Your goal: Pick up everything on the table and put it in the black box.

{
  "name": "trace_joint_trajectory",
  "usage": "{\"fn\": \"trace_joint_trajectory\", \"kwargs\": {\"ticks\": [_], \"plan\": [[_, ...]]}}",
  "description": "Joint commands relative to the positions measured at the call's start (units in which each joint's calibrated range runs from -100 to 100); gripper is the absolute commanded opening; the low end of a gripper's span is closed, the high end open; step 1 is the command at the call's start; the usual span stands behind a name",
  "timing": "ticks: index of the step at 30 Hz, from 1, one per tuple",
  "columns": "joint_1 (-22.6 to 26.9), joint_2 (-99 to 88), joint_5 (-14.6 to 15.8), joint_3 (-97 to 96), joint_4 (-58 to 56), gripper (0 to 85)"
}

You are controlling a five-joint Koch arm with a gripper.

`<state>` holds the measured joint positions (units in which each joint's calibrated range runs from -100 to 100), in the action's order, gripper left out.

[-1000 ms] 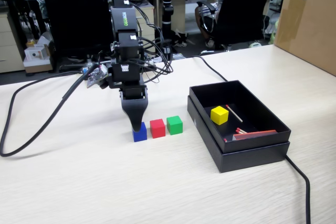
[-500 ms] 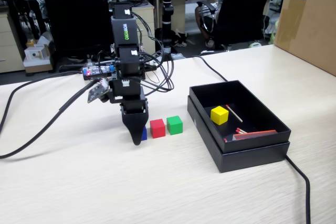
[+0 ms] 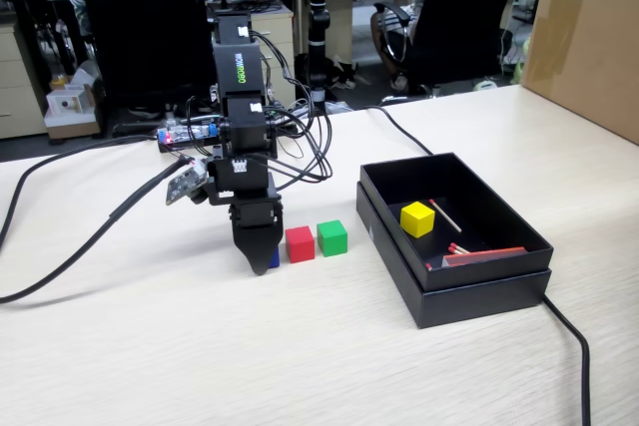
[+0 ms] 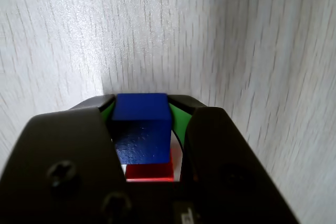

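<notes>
The blue cube point(image 3: 275, 257) rests on the table point(image 3: 300, 356), almost hidden behind my gripper point(image 3: 260, 264), which points straight down over it. In the wrist view the blue cube point(image 4: 142, 124) fills the space between the two black jaws of the gripper point(image 4: 142, 102), and the green pads point(image 4: 177, 119) press its sides. A red cube point(image 3: 300, 243) and a green cube point(image 3: 332, 237) stand in a row just right of it; the red cube point(image 4: 149, 171) also shows behind the blue one. A yellow cube point(image 3: 417, 218) lies inside the black box point(image 3: 454, 281) at the right.
Red-tipped matchsticks point(image 3: 479, 253) lie in the box. A brown carton point(image 3: 589, 37) stands at the far right. Black cables point(image 3: 70, 246) cross the table at the left, and another cable point(image 3: 574, 346) runs past the box's front corner.
My gripper has come down from just above the blue cube to around it, now covering most of it in the fixed view. The cubes have not moved.
</notes>
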<state>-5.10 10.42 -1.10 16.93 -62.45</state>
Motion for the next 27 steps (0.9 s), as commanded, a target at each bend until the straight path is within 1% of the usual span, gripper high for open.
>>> {"fn": "trace_joint_trajectory", "kwargs": {"ticks": [1, 8, 13, 15, 19, 23, 25, 27], "plan": [[-0.59, -2.22, -0.15, 3.83, -0.84, 0.9], [-1.71, -15.76, -1.32, 2.74, -0.84, 0.9], [-0.29, -27.35, -1.81, 0.93, -0.92, 0.9], [3.42, -34.34, -1.03, 0.66, -0.92, 0.9], [8.60, -36.64, 0.44, 5.01, -0.92, 0.9], [12.89, -35.26, 1.76, 10.08, -0.92, 0.9], [15.92, -31.94, 2.74, 12.99, -1.01, 0.9], [17.78, -28.49, 3.66, 14.98, -0.92, 0.9]]}}
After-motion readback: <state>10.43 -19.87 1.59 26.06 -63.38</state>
